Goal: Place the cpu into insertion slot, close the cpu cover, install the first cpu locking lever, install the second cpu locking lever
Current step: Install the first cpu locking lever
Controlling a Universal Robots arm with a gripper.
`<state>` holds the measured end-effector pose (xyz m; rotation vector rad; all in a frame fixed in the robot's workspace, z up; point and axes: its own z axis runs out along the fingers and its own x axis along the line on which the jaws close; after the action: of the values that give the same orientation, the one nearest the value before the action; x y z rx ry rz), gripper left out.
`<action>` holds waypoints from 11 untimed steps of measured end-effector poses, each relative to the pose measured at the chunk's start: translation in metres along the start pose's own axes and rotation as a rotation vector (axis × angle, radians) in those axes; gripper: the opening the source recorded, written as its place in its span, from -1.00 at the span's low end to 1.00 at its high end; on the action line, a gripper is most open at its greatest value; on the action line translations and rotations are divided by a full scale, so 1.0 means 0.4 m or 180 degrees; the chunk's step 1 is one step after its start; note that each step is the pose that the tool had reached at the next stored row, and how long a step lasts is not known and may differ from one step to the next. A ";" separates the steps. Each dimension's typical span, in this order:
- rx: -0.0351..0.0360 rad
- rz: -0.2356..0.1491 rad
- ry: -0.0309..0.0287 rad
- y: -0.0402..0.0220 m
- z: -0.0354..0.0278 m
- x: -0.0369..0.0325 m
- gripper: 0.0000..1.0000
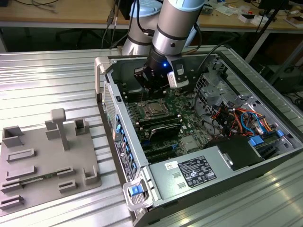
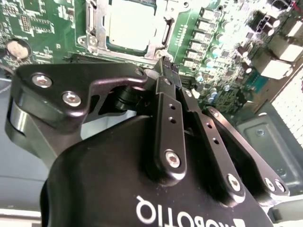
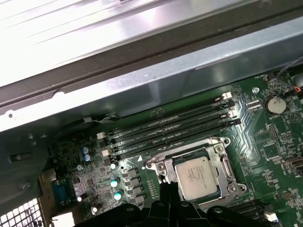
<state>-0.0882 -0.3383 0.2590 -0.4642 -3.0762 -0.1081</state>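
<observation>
Cpu lies seated in the insertion slot, with your gripper clenched shut just beside that slot's corner

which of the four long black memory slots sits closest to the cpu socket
The slot at the edge of the row right beside the cpu cover; the other three lie beyond it, toward the case wall.

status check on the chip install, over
end effector shut, tips beside the cover's corner. chip seated in its socket, cover down around it. nothing in the way.
</observation>
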 end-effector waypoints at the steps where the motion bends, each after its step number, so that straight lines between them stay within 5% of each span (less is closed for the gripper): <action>1: 0.0014 -0.0022 -0.0003 0.000 0.000 0.002 -0.79; 2: 0.0044 -0.0044 -0.0010 -0.001 0.001 0.004 -0.79; 3: 0.0051 -0.0056 -0.0011 -0.002 0.002 0.007 -0.79; 11: 0.0063 -0.0381 0.0007 -0.005 0.010 0.015 -0.79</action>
<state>-0.0946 -0.3383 0.2553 -0.2787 -3.0985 -0.0808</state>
